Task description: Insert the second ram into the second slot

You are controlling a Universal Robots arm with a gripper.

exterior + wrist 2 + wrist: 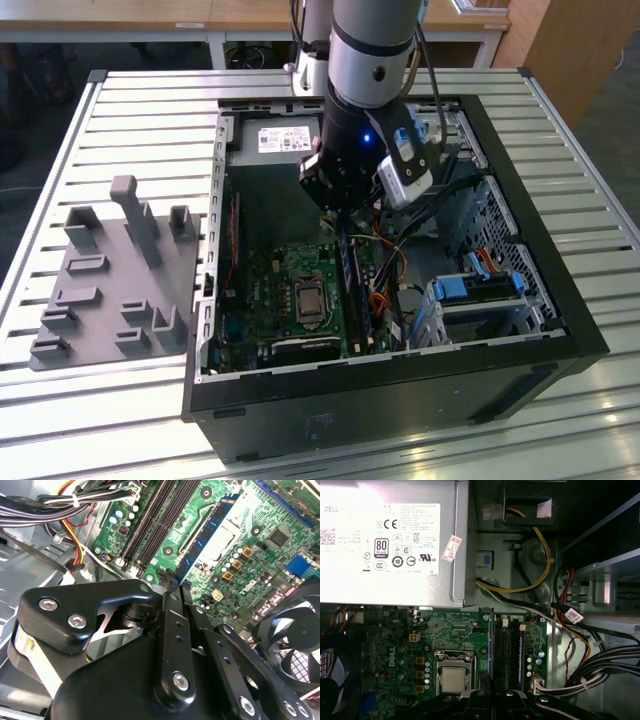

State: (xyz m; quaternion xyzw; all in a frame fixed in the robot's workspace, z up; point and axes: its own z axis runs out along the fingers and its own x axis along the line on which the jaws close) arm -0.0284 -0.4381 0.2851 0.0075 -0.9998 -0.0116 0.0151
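One clenched pincer holds the second ram above the motherboard.

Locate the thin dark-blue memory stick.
In the second wrist view the thin dark-blue memory stick is held above the green motherboard, partly in front of the silver processor socket, one end by the black gripper.

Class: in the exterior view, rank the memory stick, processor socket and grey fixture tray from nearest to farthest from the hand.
1. Memory stick, just below the hand.
2. Processor socket, mid-board.
3. Grey fixture tray, far off at the exterior view's left.
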